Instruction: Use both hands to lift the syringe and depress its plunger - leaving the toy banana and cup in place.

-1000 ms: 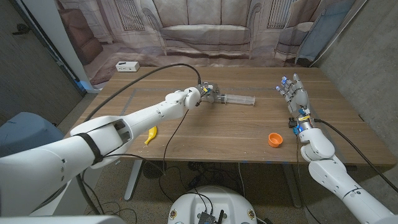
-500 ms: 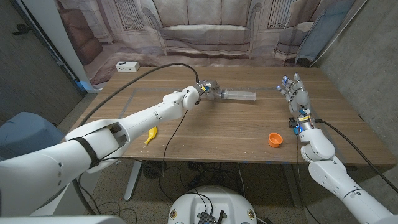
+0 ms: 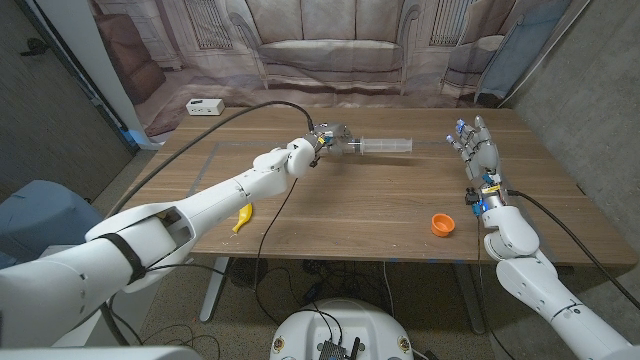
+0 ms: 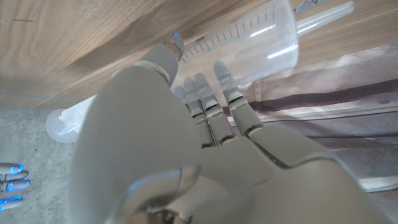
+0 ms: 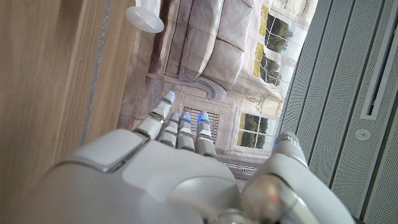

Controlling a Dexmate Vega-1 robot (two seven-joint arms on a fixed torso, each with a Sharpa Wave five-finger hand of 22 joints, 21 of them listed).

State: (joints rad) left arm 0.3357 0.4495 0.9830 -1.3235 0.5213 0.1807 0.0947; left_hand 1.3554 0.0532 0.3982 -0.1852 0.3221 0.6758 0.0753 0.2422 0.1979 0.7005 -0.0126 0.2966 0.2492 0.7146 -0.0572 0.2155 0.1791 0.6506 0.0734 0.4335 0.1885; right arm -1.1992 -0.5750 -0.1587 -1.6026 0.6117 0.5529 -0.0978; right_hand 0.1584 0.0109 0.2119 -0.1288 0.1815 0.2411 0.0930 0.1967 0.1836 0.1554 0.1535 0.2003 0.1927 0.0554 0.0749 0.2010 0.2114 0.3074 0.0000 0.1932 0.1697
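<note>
- The syringe [image 3: 383, 146] is in the air above the far middle of the wooden table [image 3: 350, 215], its long axis running across the table, roughly parallel to the far edge.
- Its plunger end points toward the robot's right side; the opposite end sits in the left hand [image 3: 328, 139].
- The left hand grasps the syringe: in the left wrist view its fingers [image 4: 205, 106] wrap over the clear barrel [image 4: 249, 43].
- Printed graduation marks run along the barrel in the left wrist view; no numbers or brand can be read.
- The right hand [image 3: 475, 150] stands upright near the table's right side, fingers apart and holding nothing, well apart from the syringe.
- The orange cup [image 3: 443, 224] sits near the front right edge.
- The toy banana [image 3: 243, 216] lies near the front left edge, beside the left arm.
- A white power strip [image 3: 204, 106] lies at the far left corner; any writing on it is too small to read.
</note>
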